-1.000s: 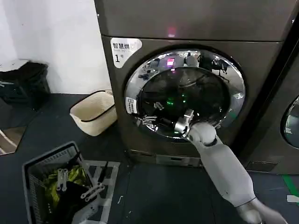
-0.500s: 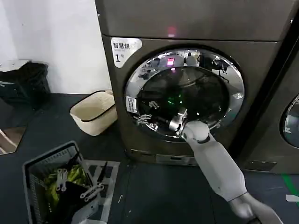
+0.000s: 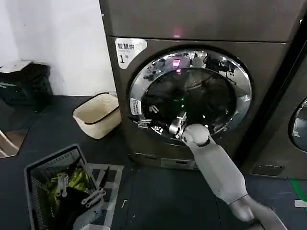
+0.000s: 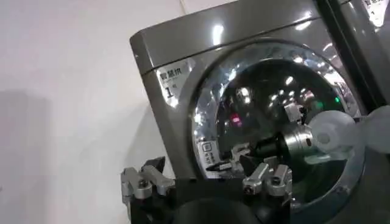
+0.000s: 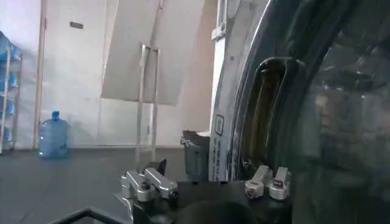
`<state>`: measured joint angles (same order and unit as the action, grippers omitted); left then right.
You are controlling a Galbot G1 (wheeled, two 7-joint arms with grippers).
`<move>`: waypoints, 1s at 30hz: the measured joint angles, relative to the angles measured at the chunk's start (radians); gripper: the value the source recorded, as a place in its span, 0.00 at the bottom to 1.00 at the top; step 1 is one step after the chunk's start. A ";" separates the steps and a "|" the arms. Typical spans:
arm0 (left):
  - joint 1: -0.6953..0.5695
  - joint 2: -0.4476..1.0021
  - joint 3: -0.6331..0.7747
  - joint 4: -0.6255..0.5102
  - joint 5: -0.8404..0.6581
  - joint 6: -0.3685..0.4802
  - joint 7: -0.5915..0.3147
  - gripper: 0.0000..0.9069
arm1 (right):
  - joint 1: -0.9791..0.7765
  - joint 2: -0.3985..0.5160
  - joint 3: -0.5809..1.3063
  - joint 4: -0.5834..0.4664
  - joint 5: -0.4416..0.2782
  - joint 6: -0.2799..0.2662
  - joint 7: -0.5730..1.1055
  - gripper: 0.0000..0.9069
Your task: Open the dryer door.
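Note:
The dryer, dark grey-bronze with a white "1" label, stands ahead with its dryer door lying flat against the front. My right gripper reaches from the right to the chrome rim's lower left, by the small sticker. In the right wrist view the right gripper is open, with the rim's edge and a dark recess just ahead of its fingers. The left wrist view shows that gripper against the door. My left gripper hangs open, low at the left, over a crate.
A cream basket sits on the floor left of the dryer. A grey crate holding green items lies at the lower left. A black bin stands by the white wall. Another machine adjoins on the right.
My right arm has slid left along the door's lower rim, bringing the gripper from under the glass towards the rim's left edge. The door and left arm stay put.

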<state>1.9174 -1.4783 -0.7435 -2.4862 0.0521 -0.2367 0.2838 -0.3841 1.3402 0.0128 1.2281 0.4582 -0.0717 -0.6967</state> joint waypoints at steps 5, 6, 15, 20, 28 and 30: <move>0.001 0.000 0.000 0.000 0.000 -0.001 0.000 1.00 | 0.010 0.001 -0.005 -0.010 0.001 0.000 -0.001 1.00; 0.001 0.000 0.000 0.000 0.000 -0.001 0.000 1.00 | 0.012 0.001 -0.005 -0.011 0.002 0.000 -0.007 1.00; -0.001 0.000 -0.002 0.001 0.000 -0.001 -0.001 1.00 | 0.016 -0.014 -0.004 -0.005 0.036 -0.003 -0.097 1.00; -0.005 0.001 -0.005 0.008 -0.002 -0.001 -0.001 1.00 | 0.012 -0.034 -0.005 0.017 0.057 0.000 -0.143 1.00; -0.019 0.006 -0.018 0.020 -0.017 0.006 -0.001 1.00 | -0.006 -0.086 -0.011 0.073 0.105 0.003 -0.272 1.00; -0.026 0.010 -0.025 0.026 -0.024 0.010 -0.001 1.00 | -0.012 -0.107 -0.010 0.092 0.112 0.002 -0.311 1.00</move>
<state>1.8917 -1.4679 -0.7680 -2.4602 0.0278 -0.2267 0.2833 -0.3957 1.2337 0.0026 1.3201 0.5706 -0.0693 -1.0075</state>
